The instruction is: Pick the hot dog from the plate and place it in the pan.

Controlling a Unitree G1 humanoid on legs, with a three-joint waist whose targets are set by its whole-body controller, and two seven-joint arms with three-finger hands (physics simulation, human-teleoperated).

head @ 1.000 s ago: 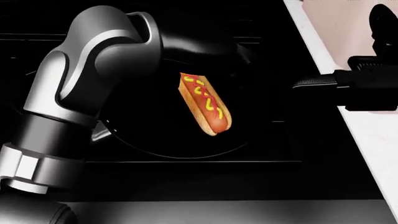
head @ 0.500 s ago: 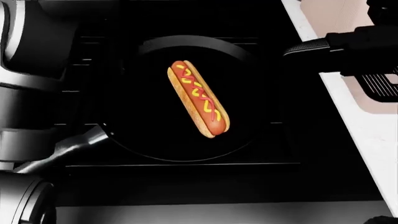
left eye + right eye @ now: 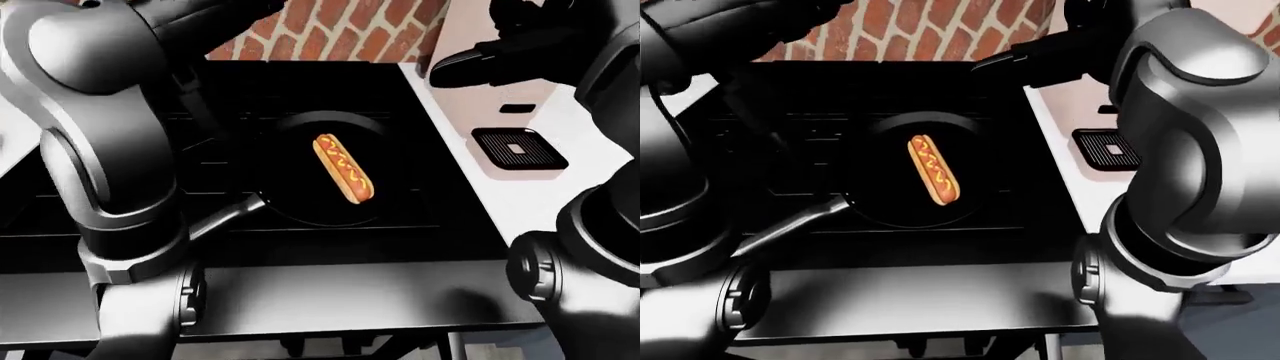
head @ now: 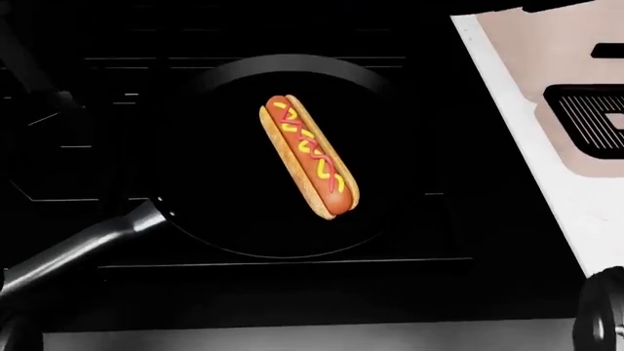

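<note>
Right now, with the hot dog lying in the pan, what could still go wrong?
1. The pan's handle sticks out toward the bottom left of the head view, near the left arm; a lowering arm might knock it and shift the pan.
2. The hot dog lies loose, so a jolt could roll it.

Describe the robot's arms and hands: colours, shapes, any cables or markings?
Both arms are glossy silver-grey rounded shells with black joint sections: the left arm in the left-eye view, the right arm in the right-eye view. Round black caps sit on the lower joints. The right hand is matte black with blocky fingers. No cables or markings show. The left hand is not clearly visible.
</note>
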